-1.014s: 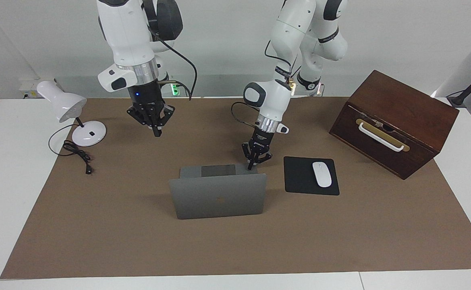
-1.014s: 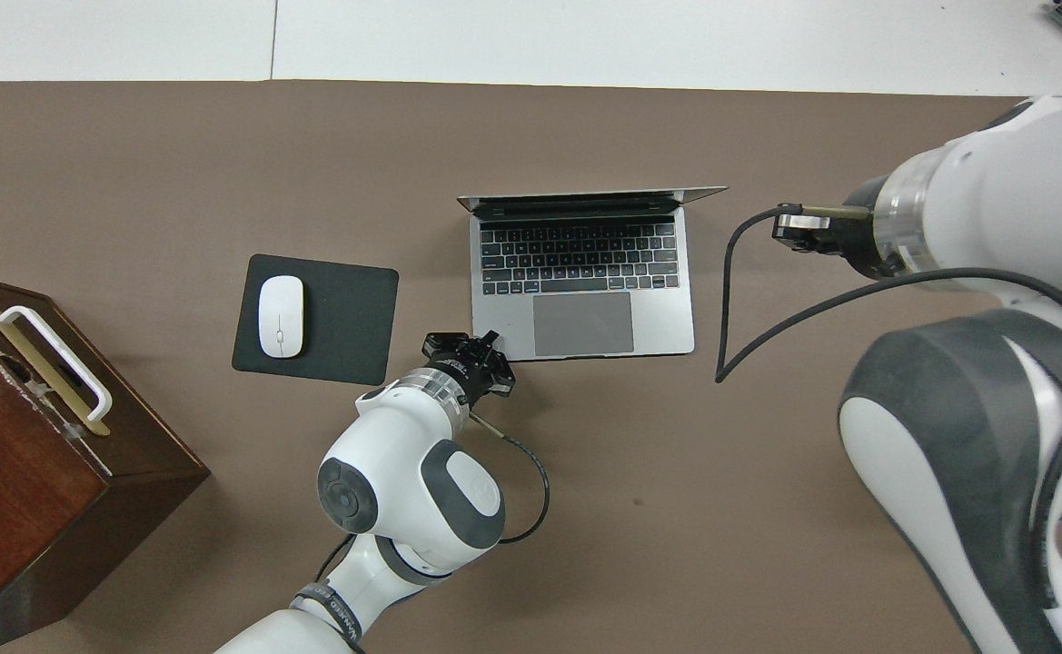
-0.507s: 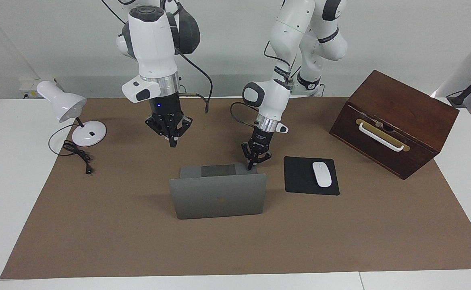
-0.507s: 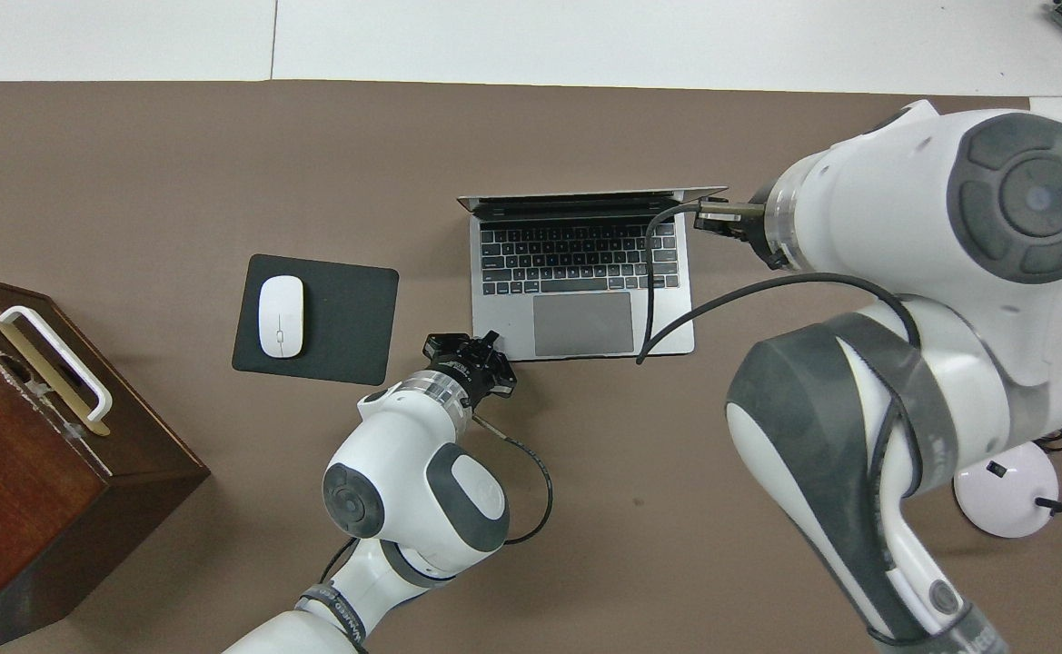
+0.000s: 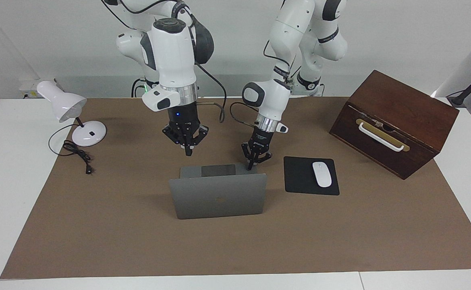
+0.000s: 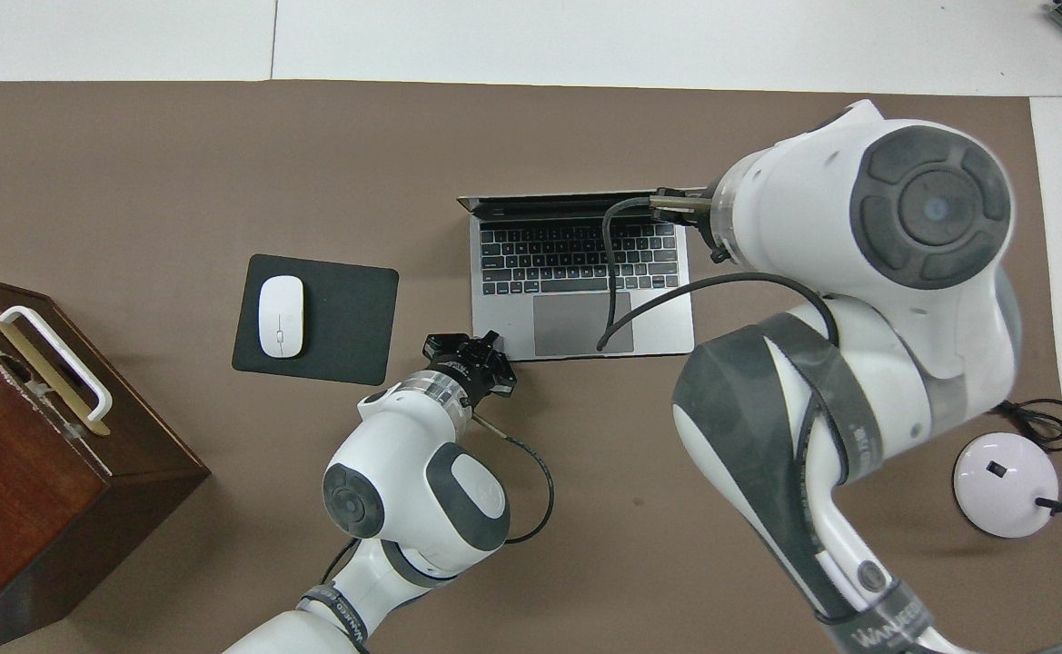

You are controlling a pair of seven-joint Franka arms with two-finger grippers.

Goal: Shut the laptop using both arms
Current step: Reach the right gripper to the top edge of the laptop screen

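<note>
The laptop (image 5: 219, 199) stands open mid-mat (image 5: 98, 225), with the mouse pad (image 5: 299, 177) at its 3 o'clock in the facing view. The left gripper (image 5: 253, 164), fingers pinched together on nothing, rests its tip at the base's corner by the pad. The right gripper (image 5: 187, 152), also closed and empty, hovers near the lid's top corner farther from the pad. The left should probably pin the base while the right clears the lid's top edge and presses it down evenly. The long axis runs 9 to 3; the logo faces 6, the screen 12.
</note>
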